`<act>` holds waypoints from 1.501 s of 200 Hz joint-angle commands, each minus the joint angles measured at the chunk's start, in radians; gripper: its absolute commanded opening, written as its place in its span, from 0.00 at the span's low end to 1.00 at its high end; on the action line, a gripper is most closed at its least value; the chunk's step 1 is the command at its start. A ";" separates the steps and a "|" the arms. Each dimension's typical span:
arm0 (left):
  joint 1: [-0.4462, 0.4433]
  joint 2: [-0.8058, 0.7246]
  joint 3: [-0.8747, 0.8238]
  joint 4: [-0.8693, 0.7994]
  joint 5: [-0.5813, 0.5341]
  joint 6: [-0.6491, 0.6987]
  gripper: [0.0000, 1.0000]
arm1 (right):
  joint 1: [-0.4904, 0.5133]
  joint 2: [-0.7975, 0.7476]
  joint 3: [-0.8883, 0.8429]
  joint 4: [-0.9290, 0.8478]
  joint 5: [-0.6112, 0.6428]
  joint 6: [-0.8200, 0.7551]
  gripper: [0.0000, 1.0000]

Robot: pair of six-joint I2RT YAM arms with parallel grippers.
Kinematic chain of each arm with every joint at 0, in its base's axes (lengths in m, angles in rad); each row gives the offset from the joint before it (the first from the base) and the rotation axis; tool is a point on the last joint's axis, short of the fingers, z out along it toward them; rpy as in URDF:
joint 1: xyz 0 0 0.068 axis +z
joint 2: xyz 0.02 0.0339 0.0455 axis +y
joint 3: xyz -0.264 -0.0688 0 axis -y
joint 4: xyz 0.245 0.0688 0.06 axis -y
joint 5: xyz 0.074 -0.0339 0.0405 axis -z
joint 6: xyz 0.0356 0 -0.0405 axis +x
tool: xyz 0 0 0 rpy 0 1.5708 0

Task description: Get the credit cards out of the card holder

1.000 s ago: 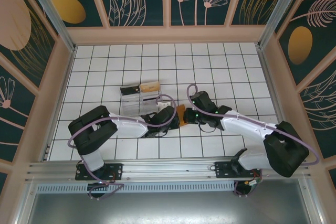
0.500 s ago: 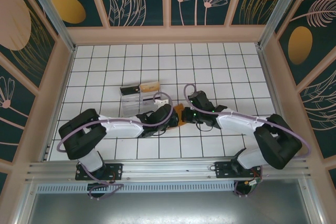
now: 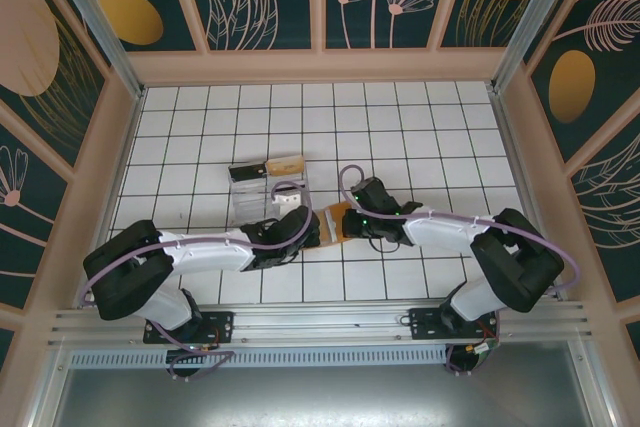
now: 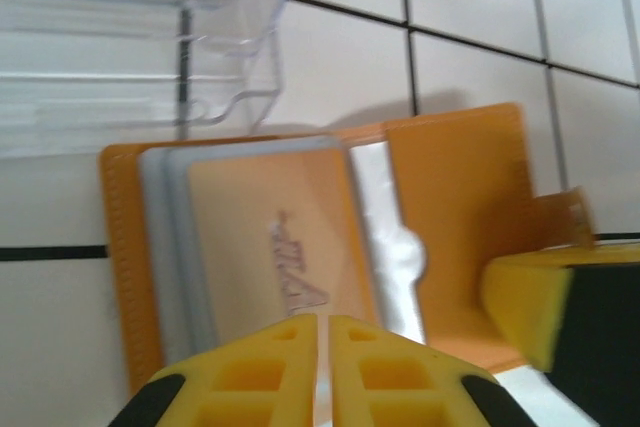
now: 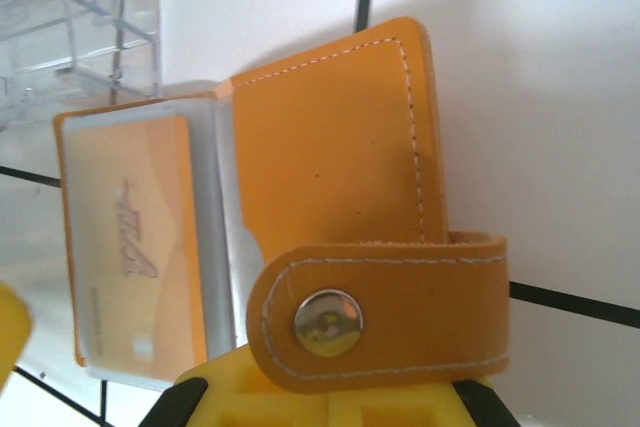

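The orange-brown leather-like bifold card holder [image 3: 338,221] is boxed in by the left gripper [image 4: 322,332] on its left, the right gripper [image 5: 330,392] on its right and the clear plastic tray [image 3: 262,197] just beyond it to the left, with open white tiled table [image 3: 420,117] farther back.

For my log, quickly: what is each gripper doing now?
Left gripper: closed; what it holds cannot be told.
Right gripper: closed on the strap of the card holder.
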 commanded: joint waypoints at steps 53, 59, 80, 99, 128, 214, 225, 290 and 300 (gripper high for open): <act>0.017 0.023 -0.054 0.001 -0.042 0.021 0.11 | 0.009 0.040 0.087 0.033 -0.058 -0.032 0.07; 0.018 0.026 -0.055 0.003 -0.042 0.023 0.11 | 0.009 0.048 0.095 0.034 -0.063 -0.035 0.07; 0.019 0.044 -0.055 0.008 -0.044 0.026 0.11 | 0.009 0.078 0.122 0.028 -0.075 -0.038 0.07; 0.019 0.063 -0.050 0.006 -0.043 0.028 0.11 | 0.009 0.103 0.142 0.026 -0.086 -0.041 0.09; 0.019 0.084 -0.047 0.001 -0.040 0.027 0.10 | 0.009 0.134 0.162 0.018 -0.097 -0.047 0.10; 0.018 0.144 0.004 -0.011 -0.044 0.091 0.09 | -0.037 0.053 0.059 0.019 -0.080 -0.054 0.16; 0.019 0.150 0.010 -0.011 -0.046 0.103 0.09 | -0.041 0.050 0.059 0.035 -0.112 -0.055 0.17; 0.018 0.158 0.024 -0.020 -0.044 0.134 0.08 | -0.086 0.122 0.107 0.069 -0.245 -0.058 0.17; 0.018 0.161 0.028 -0.023 -0.044 0.135 0.08 | -0.098 0.130 0.098 0.083 -0.266 -0.057 0.16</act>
